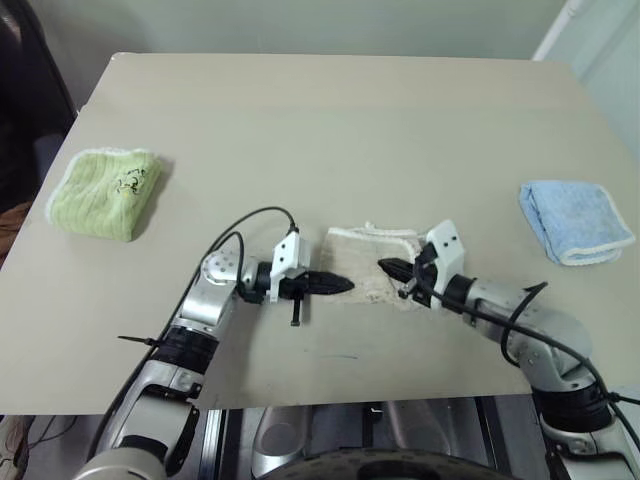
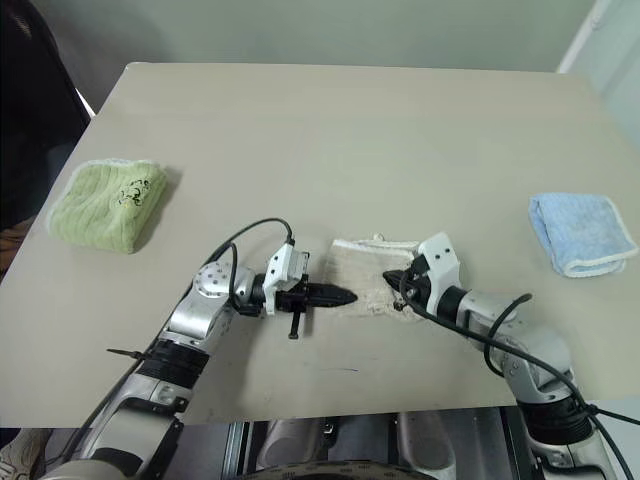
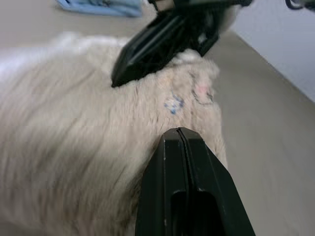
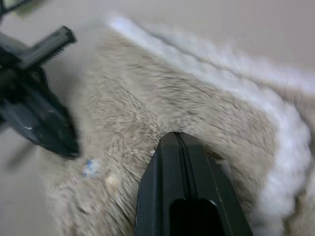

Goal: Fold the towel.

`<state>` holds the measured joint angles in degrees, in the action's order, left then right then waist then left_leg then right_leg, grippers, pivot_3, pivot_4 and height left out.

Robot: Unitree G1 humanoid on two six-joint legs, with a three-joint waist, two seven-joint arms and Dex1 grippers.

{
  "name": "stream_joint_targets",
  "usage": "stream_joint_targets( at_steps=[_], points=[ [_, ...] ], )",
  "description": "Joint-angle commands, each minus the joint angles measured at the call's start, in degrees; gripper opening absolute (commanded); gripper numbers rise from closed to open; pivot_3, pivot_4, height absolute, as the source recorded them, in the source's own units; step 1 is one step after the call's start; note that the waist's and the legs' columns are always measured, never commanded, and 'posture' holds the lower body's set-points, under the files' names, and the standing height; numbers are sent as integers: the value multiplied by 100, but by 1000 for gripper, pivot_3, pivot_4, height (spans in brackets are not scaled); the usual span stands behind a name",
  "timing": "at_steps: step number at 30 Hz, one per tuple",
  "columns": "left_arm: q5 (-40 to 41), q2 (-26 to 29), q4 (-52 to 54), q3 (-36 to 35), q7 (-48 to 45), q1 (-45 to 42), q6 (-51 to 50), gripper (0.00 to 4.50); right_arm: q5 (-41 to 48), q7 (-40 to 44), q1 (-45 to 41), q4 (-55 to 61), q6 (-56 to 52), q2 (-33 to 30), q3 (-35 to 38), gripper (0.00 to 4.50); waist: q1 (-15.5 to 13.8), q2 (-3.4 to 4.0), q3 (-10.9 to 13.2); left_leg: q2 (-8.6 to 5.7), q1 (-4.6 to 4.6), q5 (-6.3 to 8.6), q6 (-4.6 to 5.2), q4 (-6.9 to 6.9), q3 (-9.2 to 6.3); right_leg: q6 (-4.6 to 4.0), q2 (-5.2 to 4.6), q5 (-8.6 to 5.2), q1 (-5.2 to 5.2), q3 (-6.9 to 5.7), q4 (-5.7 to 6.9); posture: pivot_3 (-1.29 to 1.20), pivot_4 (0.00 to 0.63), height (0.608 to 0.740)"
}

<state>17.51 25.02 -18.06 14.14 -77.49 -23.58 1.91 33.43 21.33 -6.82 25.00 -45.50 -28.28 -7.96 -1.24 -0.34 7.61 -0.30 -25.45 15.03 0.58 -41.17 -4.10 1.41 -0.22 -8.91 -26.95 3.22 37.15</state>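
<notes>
Towel point(image 1: 372, 262) sits bunched on the tabletop between the grippers, soft, light, floppy. Left gripper point(image 1: 338, 285) and right gripper point(image 1: 390, 267) are both clenched at its sides; better pinch the white-stitched corners.

Towel point(image 1: 370, 262) – fuzzy beige terry cloth, white stitched edging (pile looks rough). Table point(image 1: 330, 130) – smooth matt beige top. Green towel point(image 1: 105, 192), ribbed cloth; blue towel point(image 1: 575, 220), soft cloth. Gripper fingers point(image 3: 189, 191) smooth black plastic.
</notes>
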Motion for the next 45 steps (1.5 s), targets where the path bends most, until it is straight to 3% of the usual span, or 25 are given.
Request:
stream_joint_targets(
  at_steps=[1, 4, 9, 14, 21, 27, 30, 34, 35, 41, 45],
  points=[
    [-273, 13, -350, 83, -85, 23, 296, 31, -497, 59, 165, -257, 369, -101, 6, 0, 1, 12, -12, -1, 7, 2, 4, -2, 0, 2, -1, 1, 10, 0, -3, 0, 150, 703],
    [-212, -47, -462, 38, -87, 20, 327, 31, -467, 130, 116, -274, 545, -107, 349, 0, 2, 25, -22, -2, 48, 10, 10, -2, 0, 56, -1, -31, 50, 1, -12, 0, 150, 703],
    [-89, -157, -528, -118, -9, -70, 250, 31, 146, 520, -5, 71, 398, -253, 1034, 0, -9, 36, -27, -5, 47, 11, 11, -3, 0, 59, -4, -32, 52, 2, -12, 0, 150, 703],
    [-50, -156, -546, -249, 21, -116, 277, 31, 610, 890, 72, 406, -62, -821, 1567, 0, -8, 41, -28, -5, 44, 11, 6, -2, 2, 59, -2, -32, 49, 2, -12, 0, 150, 703],
    [712, -18, 135, -818, 175, -169, -806, 31, 1613, 765, -235, 568, -914, -1042, 2286, 0, 23, 43, -26, -3, 28, 10, 3, -2, 7, 61, 1, -33, 32, 3, -12, 0, 150, 703],
    [1071, 440, 740, -1153, 185, -288, -1716, 0, 2662, 518, -430, 40, -2151, -1125, 2645, 1878, 35, 42, -25, 0, 13, 5, -6, 1, 12, 62, 5, -38, 17, 5, -13, 0, 150, 703],
    [1160, 593, 903, -1234, 174, -340, -1986, 589, 3119, 502, -643, -438, -2497, -1093, 2814, 2877, 29, 43, -25, -5, 9, 5, -5, 1, 13, 61, 1, -37, 15, 9, -15, 0, 150, 703],
    [1195, 941, 1324, -1110, -36, -165, -2349, 2042, 2821, 687, -982, -1170, -2777, -1326, 2419, 4353, 38, 42, -25, -5, 4, 10, 5, 0, 12, 46, -3, -27, 8, 9, -15, 0, 150, 703],
    [1318, 946, 1472, -1169, 29, -128, -2504, 2365, 2922, 744, -1118, -1367, -2898, -1323, 2428, 4500, 41, 43, -24, -4, 1, 10, 5, 1, 11, 42, -2, -26, 4, 8, -14, 0, 150, 703],
    [1553, 1098, 2058, -1289, 56, 61, -2715, 4477, 2949, 1116, -1607, -2097, -3258, -1366, 2353, 4500, 44, 46, -22, -3, -8, 11, 5, 3, 13, 18, -1, -13, -8, 7, -12, 0, 150, 703],
    [1748, 1084, 2279, -1431, 271, 15, -2895, 4477, 2960, 1435, -1820, -2221, -3254, -1376, 2316, 4500, 45, 48, -22, -3, -16, 11, 6, 3, 12, 4, -2, -6, -16, 6, -12, 0, 150, 703]
  ],
)
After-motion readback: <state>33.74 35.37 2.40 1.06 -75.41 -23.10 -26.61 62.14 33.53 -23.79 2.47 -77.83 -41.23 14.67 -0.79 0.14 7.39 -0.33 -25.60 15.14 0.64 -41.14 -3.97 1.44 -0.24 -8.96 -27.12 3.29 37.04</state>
